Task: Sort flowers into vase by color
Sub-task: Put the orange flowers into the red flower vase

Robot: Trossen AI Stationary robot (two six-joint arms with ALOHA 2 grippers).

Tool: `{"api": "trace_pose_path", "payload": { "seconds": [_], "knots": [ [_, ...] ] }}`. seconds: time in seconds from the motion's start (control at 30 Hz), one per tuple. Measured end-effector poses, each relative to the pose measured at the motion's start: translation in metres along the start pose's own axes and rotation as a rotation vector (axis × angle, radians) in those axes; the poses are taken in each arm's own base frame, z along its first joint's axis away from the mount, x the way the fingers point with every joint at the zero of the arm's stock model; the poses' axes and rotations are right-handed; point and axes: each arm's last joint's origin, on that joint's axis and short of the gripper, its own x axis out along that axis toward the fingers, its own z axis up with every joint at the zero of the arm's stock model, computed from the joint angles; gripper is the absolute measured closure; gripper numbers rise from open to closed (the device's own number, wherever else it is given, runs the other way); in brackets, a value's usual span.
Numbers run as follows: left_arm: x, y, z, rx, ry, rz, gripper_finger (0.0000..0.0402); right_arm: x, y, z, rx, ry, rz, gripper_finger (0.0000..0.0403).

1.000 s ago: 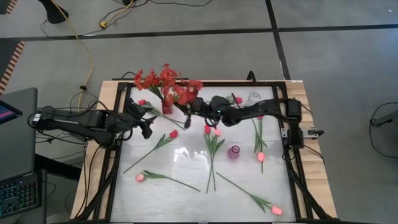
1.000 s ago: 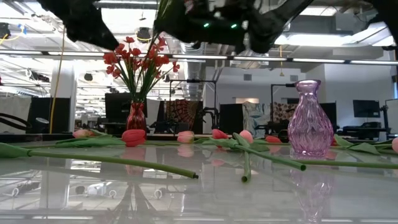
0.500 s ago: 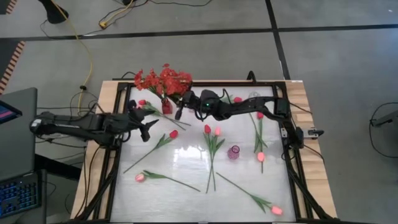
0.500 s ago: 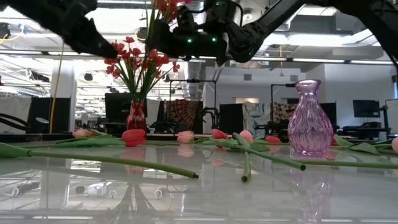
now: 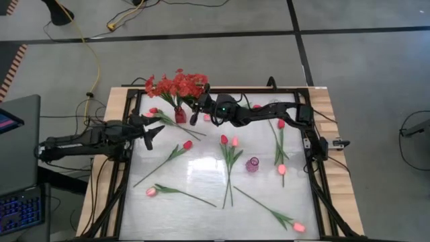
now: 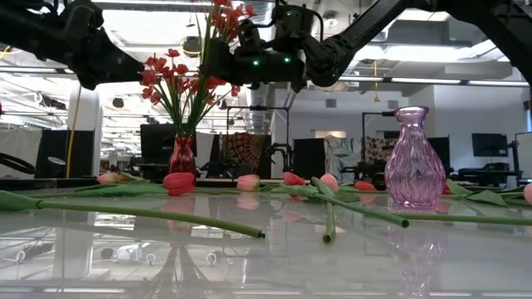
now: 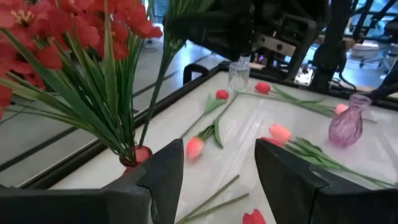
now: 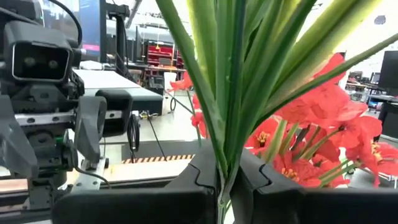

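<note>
- Left gripper (image 5: pixel 149 134) hangs over the table's left side, its fingers (image 7: pixel 163 175) spread apart with nothing between them, pointing toward the red vase (image 5: pixel 180 115).
- Red vase stands near the table's far left corner and holds a bushy bunch of red sprays (image 5: pixel 176 85); in the low view the bunch (image 6: pixel 184 76) fans out above the vase (image 6: pixel 182 155).
- Right gripper (image 5: pixel 196 113) is raised just beside the red vase, its fingers (image 8: pixel 202 171) pinched narrow on the green stems of a red spray (image 8: pixel 230 93), whose blossoms sit close against the bunch.
- Loose tulips lie flat across the glossy table (image 5: pixel 201 171): a red one (image 5: pixel 187 144) left of centre, a pink one (image 5: pixel 151 191) nearer the front left, a red (image 5: pixel 224 139) and pink (image 5: pixel 235 142) pair at centre.
- Purple vase (image 5: pixel 252 165) stands upright right of centre, empty, tulip stems lying beside it.
- Clear vase (image 5: pixel 274 105) stands at the far right; more pink tulips (image 5: pixel 282 169) lie right, one (image 5: pixel 298 227) at the front right corner.
</note>
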Motion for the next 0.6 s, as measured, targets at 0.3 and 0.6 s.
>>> {"api": "trace_pose_path", "payload": {
  "seconds": [0.3,0.6],
  "knots": [
    [0.001,0.000,0.000,0.002,0.004,0.000,0.0217,0.002,0.001,-0.012,0.023,0.011,0.001,0.0359],
    [0.000,0.000,0.000,0.002,0.006,-0.008,0.0217,0.014,0.005,-0.045,0.035,0.062,0.003,0.0359]
  ]
}}
